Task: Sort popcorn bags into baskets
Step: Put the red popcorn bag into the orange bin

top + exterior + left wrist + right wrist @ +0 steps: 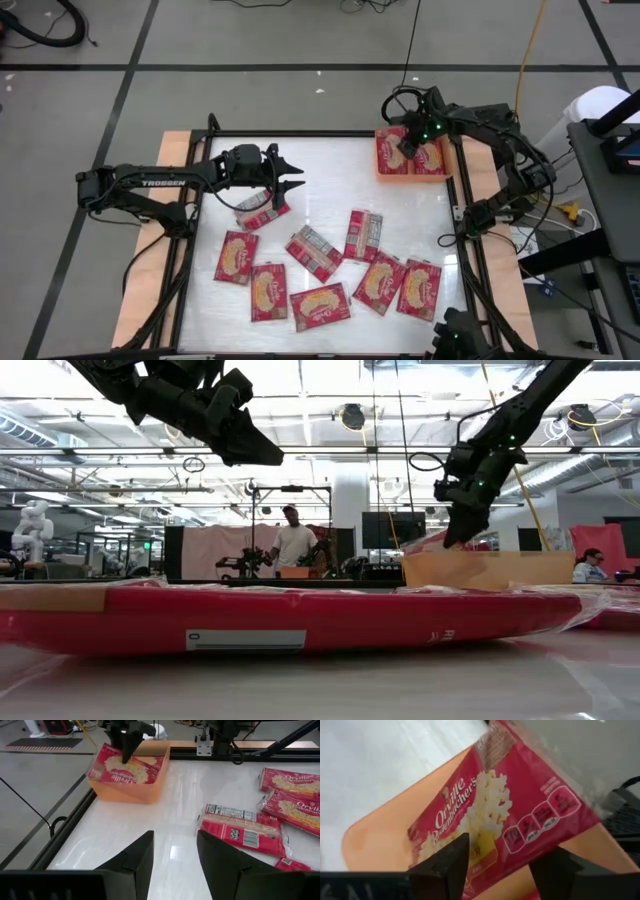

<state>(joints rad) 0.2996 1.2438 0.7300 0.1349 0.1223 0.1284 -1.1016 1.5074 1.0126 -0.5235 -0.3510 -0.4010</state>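
Observation:
An orange tray point(452, 176) stands at the table's far right corner with popcorn bags point(432, 158) in it. My right gripper point(408, 143) hangs over the tray, pointing steeply down, open. A tilted red bag point(520, 795), popcorn picture up, lies between its fingers, with one edge point(102, 762) raised over the tray's wall point(125, 795). Several bags point(314, 252) lie flat on the near half of the table. My left gripper point(295, 185) hovers open over the table's left part, above and beside a bag point(262, 212), holding nothing. My right gripper's fingers point(445, 865) stand on either side of the tilted bag's lower edge point(485, 855), coming from above. I cannot tell whether they touch it. The bag lies slanted in the tray.
Black frame rails point(462, 215) run along the table's edges. One bag point(300, 620) lies right in front of the low camera. A bag with its printed panel up point(240, 832) lies just ahead of my left gripper. A person point(292, 540) stands in the room behind.

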